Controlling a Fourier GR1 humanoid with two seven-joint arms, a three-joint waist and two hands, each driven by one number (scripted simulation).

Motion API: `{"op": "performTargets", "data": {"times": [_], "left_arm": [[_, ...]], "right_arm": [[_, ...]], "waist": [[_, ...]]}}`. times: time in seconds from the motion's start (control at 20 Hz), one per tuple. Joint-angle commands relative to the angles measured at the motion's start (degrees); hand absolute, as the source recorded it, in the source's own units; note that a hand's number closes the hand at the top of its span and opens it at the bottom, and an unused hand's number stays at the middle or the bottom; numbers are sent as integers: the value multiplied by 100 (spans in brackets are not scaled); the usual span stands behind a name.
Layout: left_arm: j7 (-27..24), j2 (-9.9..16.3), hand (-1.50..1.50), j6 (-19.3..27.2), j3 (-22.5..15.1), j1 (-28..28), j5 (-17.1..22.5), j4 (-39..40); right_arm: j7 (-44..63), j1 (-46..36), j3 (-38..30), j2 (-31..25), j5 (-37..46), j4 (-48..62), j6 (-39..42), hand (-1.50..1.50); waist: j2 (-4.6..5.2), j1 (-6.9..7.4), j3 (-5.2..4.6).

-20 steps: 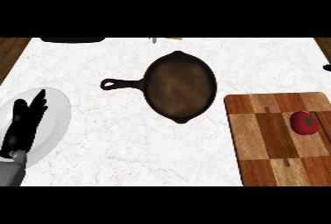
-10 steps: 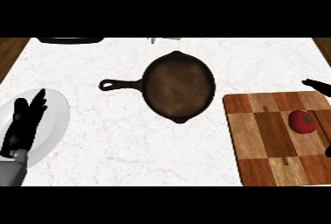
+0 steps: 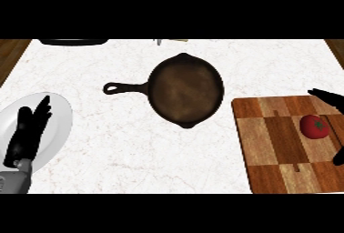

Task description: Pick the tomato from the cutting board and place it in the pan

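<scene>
Tomato, round and red, on checkered wooden cutting board, between spread, empty right hand fingers at right edge. Dark oval pan at centre. Left hand open, lower left.

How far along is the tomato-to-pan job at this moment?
Early stage. Done: nothing yet; the tomato sits on the cutting board and the pan holds nothing. In hand: the right hand shows at the view's right edge, its fingers spread either side of the tomato, not closed on it. The left hand rests open over the plate. Left: grasp, lift, carry to the pan, release.
</scene>
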Motion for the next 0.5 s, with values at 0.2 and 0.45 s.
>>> {"op": "performTargets", "data": {"times": [0.2, 0.45], "left_arm": [[420, -168, 0, -167, 268, -252, -250, -126], [387, -383, 0, -63, 218, 160, -465, -447]], "right_arm": [[-190, 5, -270, 447, 577, 27, 137, -150], [-248, 145, -284, 768, 812, 57, 30, -150]], "waist": [[-1, -15, 0], [-8, -5, 1]]}}
